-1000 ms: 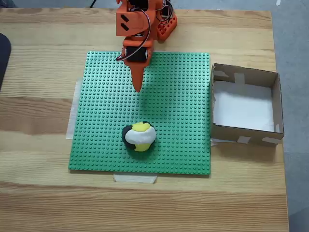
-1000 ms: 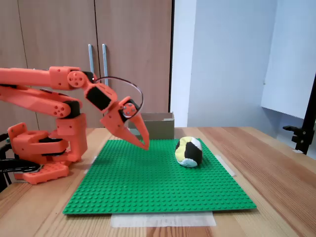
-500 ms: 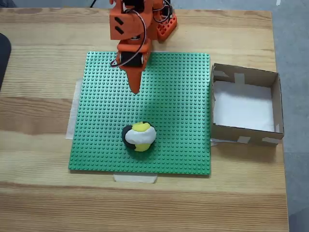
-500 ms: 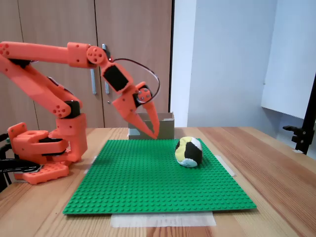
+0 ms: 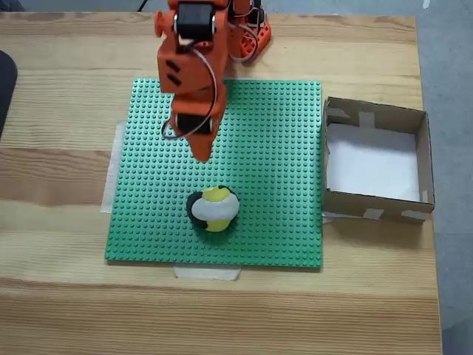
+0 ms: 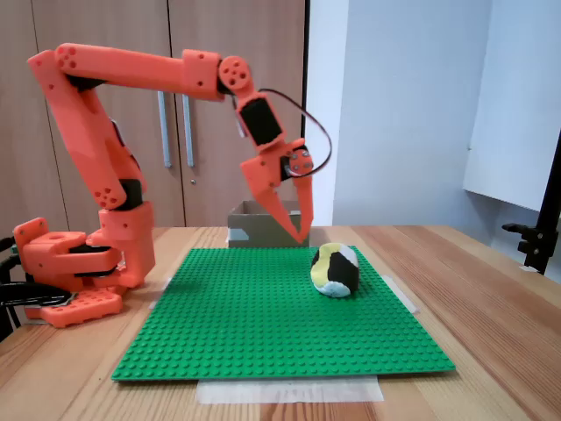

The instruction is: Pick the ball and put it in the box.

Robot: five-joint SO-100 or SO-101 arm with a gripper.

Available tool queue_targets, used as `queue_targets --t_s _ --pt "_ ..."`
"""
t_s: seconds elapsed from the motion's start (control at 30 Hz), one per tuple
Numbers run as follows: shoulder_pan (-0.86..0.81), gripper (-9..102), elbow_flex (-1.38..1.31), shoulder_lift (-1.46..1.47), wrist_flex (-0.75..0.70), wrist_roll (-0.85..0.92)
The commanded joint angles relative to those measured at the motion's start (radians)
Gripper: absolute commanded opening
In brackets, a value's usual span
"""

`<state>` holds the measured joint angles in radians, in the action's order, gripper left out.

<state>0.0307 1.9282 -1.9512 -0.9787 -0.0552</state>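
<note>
The ball (image 5: 213, 209), lumpy and patched in yellow, white and black, rests on the green studded baseplate (image 5: 281, 185) near its front edge; in the side fixed view the ball (image 6: 336, 269) sits right of centre. The orange arm reaches out over the plate. Its gripper (image 5: 201, 154) is shut, fingers together in a point, hanging in the air a short way behind the ball. From the side, the gripper (image 6: 303, 237) points down, above and just left of the ball, not touching it. The brown cardboard box (image 5: 425, 159) with a white bottom stands empty off the plate's right edge.
The baseplate is taped to a wooden table (image 5: 66, 96). The arm's orange base (image 6: 74, 281) stands at the far side of the plate. From the side, the box (image 6: 250, 224) shows behind the plate, with cabinet doors beyond. A dark object (image 5: 6, 81) sits at the table's left edge.
The arm has risen and stretched forward. The shut gripper has moved from near the plate's far part toward the ball and now hangs higher, pointing more steeply down.
</note>
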Motion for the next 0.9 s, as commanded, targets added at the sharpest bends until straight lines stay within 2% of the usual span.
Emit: queue_targets --t_s 0.0,0.43,0.87 --pt "-0.005 -1 -0.132 0.069 -0.023 -0.015" --pt "0.02 1 -0.371 0.301 -0.069 0.021" --pt "0.049 13 -0.46 0.411 -0.158 0.055"
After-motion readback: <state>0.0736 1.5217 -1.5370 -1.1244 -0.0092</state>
